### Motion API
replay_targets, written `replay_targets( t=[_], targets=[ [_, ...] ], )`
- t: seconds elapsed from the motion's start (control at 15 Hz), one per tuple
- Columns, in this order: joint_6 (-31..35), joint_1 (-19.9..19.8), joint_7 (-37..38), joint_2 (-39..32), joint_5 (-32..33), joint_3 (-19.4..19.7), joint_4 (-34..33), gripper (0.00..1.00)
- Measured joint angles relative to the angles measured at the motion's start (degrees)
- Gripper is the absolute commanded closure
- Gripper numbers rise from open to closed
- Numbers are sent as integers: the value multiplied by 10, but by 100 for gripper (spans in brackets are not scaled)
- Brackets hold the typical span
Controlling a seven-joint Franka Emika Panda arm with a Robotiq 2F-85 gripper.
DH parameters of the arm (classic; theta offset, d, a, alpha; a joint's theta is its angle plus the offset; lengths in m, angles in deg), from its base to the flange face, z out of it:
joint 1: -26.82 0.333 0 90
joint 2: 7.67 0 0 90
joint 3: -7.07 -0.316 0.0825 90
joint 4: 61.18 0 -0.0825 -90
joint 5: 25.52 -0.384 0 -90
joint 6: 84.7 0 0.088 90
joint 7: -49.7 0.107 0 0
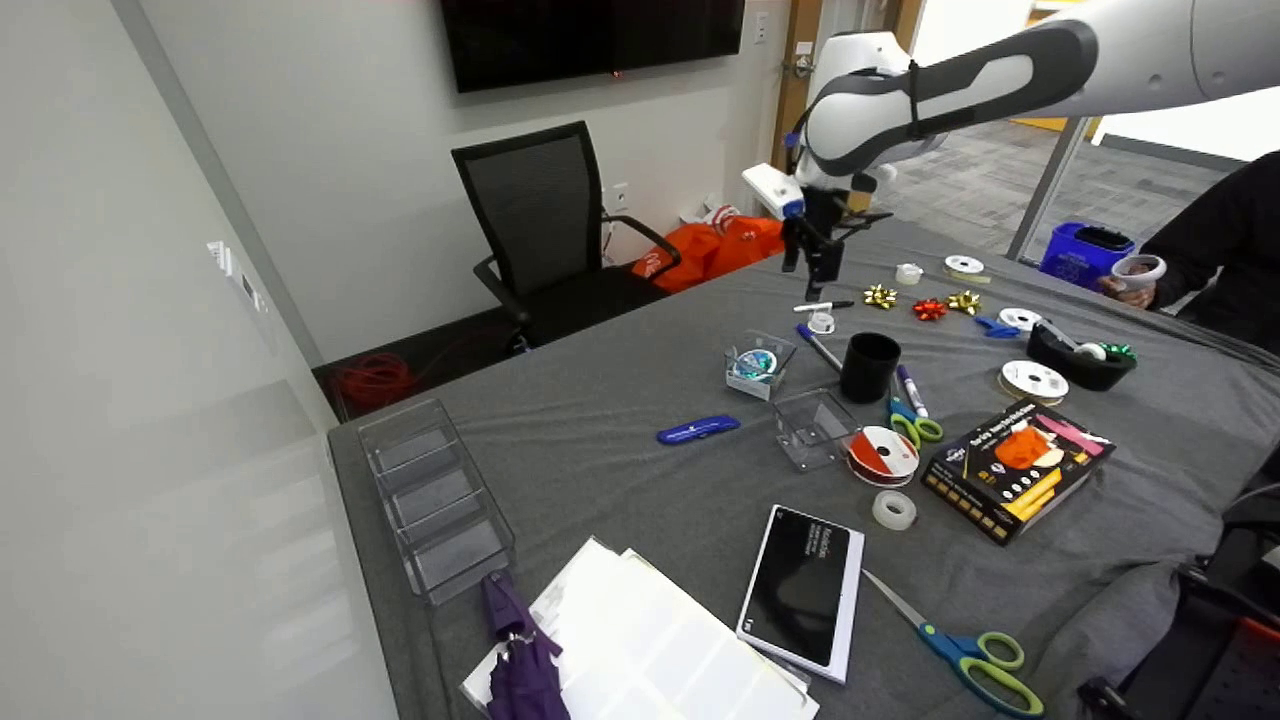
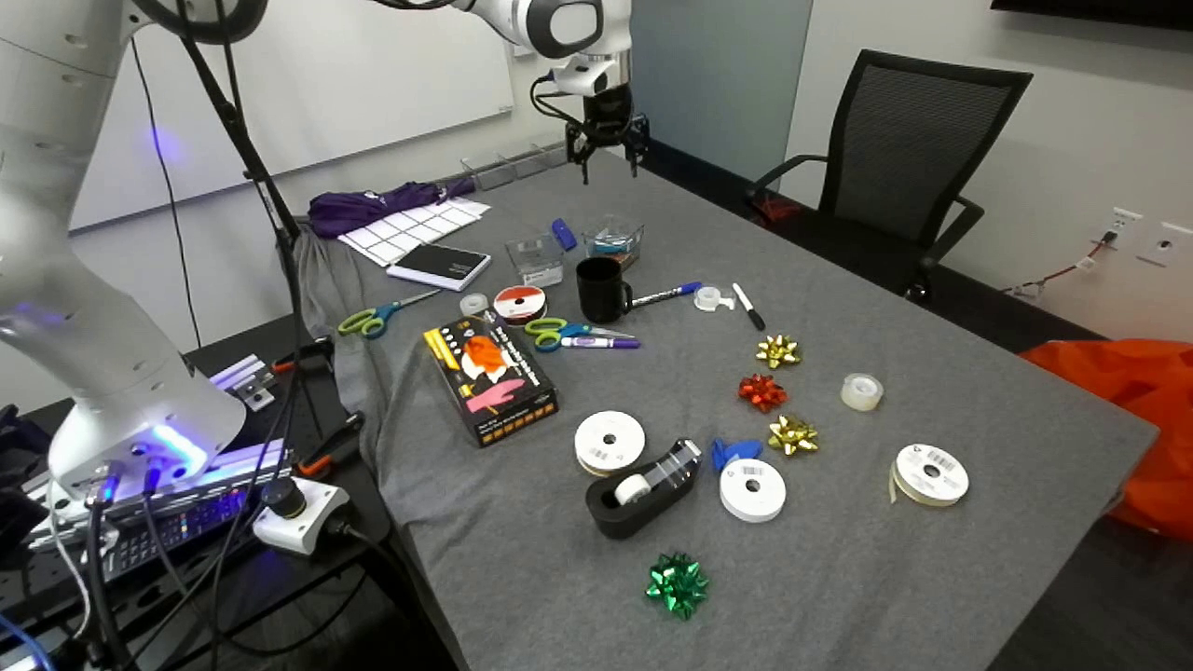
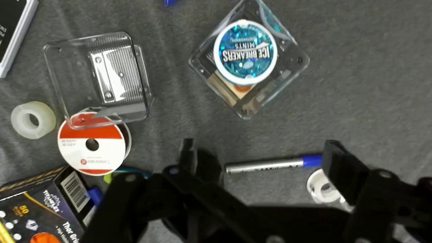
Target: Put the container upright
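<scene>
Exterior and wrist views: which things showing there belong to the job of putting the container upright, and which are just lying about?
For the job:
claw, open
container; I can't tell for sure which thing that is

Just lying about, it seems:
black mug, standing upright
Titanflex box
tape dispenser
green bow
red bow
red-and-white spool

Black pincer (image 2: 610, 174), red-and-white spool (image 3: 90, 156)

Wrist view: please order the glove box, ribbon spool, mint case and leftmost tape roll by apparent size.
1. Glove box, though cut off by the frame
2. Ribbon spool and mint case: too alike to rank
3. Leftmost tape roll
</scene>
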Motion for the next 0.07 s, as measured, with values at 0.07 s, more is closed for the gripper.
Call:
replay_targets(
  t=[0.07],
  targets=[
    [30, 13, -14, 10, 5, -1, 26, 0]
  ],
)
